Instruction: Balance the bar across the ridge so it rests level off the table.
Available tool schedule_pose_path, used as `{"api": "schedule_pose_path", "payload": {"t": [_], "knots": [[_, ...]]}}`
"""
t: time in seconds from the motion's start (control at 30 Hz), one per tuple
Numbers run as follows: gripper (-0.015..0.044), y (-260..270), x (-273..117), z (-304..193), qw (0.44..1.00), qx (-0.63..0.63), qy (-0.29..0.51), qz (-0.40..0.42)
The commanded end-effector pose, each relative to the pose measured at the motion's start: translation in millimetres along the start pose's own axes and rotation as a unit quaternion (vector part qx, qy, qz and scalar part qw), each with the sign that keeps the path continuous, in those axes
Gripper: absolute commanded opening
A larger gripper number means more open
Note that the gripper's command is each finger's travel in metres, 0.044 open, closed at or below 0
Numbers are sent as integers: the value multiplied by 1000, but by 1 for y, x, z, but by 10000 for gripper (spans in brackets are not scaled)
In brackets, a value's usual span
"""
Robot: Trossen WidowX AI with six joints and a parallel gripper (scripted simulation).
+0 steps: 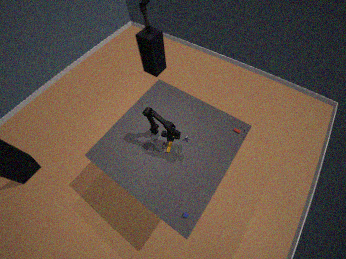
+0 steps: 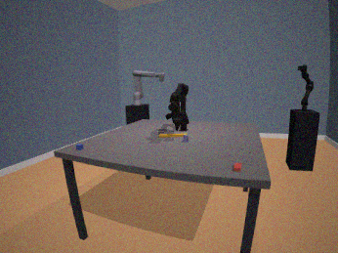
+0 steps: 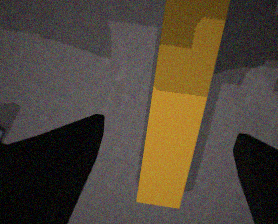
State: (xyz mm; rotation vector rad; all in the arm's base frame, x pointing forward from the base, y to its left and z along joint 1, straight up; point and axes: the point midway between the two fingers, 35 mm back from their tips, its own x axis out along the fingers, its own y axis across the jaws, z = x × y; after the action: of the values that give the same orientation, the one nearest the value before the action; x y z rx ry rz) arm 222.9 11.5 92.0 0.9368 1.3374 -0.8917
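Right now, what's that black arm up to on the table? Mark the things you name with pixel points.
The black arm has its open gripper (image 1: pixel 167 145) (image 3: pixel 169 133) over a yellow bar (image 1: pixel 169 149) (image 2: pixel 172 135) (image 3: pixel 171 145), one finger on each side, not gripping it. The bar lies on the gray table (image 1: pixel 200 181) (image 2: pixel 147 157) and isn't balanced across the ridge.

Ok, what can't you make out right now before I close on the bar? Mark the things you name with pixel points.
- Far end of the yellow bar (image 1: pixel 168 147) (image 2: pixel 172 135) (image 3: pixel 172 145): cut off by the wrist view's top edge.
- Fingertips: too small and dark in top and exterior, so their height over the table (image 1: pixel 200 166) (image 2: pixel 147 157) (image 3: pixel 120 100) is unclear.
- Ridge shape: the small bluish piece (image 1: pixel 187 138) (image 2: pixel 186 139) is too small and blurred in top and exterior.
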Motion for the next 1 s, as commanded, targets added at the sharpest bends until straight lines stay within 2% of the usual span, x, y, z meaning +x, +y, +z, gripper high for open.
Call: {"api": "schedule_pose_path", "payload": {"t": [0.0, 0.97], "knots": [[315, -5, 20, -1, 1000, 2, 1, -10], [315, -6, 47, -1, 1000, 2, 1, -10]]}}
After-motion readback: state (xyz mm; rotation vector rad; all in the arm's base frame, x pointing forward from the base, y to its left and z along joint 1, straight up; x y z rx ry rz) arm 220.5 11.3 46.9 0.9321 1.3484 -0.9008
